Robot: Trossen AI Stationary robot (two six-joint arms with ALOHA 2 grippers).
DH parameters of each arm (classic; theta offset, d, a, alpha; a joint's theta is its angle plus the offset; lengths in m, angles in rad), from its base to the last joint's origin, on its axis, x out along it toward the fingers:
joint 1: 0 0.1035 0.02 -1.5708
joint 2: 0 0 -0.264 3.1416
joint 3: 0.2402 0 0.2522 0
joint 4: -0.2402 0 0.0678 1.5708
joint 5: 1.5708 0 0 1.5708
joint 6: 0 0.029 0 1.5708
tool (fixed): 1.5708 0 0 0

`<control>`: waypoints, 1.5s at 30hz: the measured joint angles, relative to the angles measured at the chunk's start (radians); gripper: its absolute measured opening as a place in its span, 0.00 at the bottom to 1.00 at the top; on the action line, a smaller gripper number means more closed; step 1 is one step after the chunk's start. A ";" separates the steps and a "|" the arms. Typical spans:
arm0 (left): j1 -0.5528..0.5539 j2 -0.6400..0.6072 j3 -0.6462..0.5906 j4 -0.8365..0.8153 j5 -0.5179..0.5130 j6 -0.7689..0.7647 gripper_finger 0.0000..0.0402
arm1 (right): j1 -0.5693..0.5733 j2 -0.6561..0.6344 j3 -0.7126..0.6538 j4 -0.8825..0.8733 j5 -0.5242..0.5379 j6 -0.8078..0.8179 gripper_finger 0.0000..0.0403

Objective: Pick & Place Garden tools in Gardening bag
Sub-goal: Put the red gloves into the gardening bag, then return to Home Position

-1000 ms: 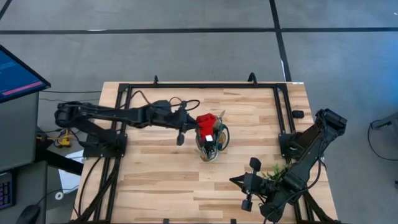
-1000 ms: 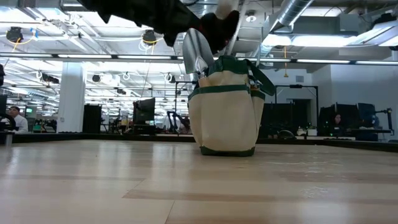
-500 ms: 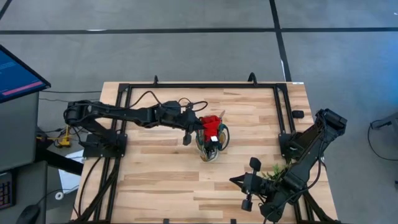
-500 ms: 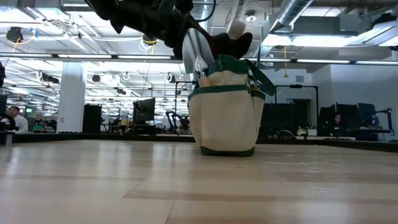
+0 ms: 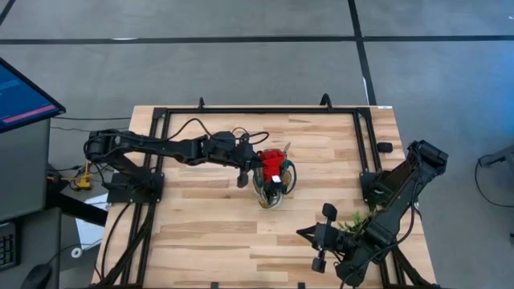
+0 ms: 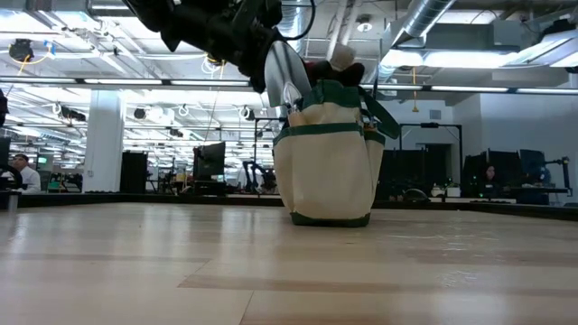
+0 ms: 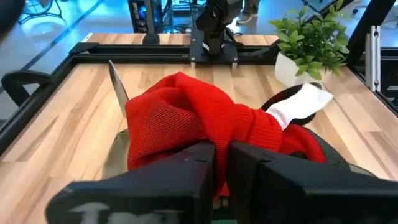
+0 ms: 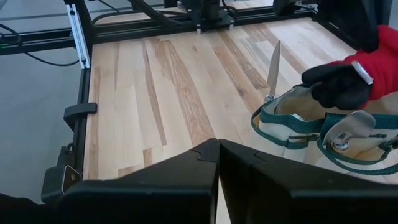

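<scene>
The gardening bag (image 5: pixel 271 191), tan with dark green trim, stands upright mid-table (image 6: pixel 330 153). A trowel's metal blade (image 6: pixel 284 72) sticks up out of it, and another metal tool (image 8: pixel 348 127) lies against its rim. A red knitted glove with a black and white end (image 5: pixel 274 164) is at the bag's open top. My left gripper (image 5: pixel 257 165) reaches in from the table's left, shut on the glove. My right gripper (image 5: pixel 305 234) waits shut near the table's front right, beside the plant. My left gripper pinches a bunched fold of the glove's red knitted part (image 7: pixel 205 134) between its two fingers. The fingers come from the table's left, slanting slightly down. The glove's black and white end (image 7: pixel 298 106) points away from the fingers, over the bag's mouth (image 6: pixel 336 83).
A leafy green plant in a white pot (image 5: pixel 353 222) stands at the front right next to my right arm. A black metal frame (image 5: pixel 265 111) runs along the table's far and side edges. Bare wooden tabletop (image 5: pixel 209 233) lies to the left of and in front of the bag.
My left gripper has gone toward the table's right edge and down, carrying the red glove. The glove has sunk from above the bag to the bag's open top. The bag and my right arm have kept still.
</scene>
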 joint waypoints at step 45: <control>-0.137 -0.461 -0.201 -0.032 -0.144 -0.013 0.02 | -0.155 -0.068 0.000 0.075 -0.236 -0.378 0.00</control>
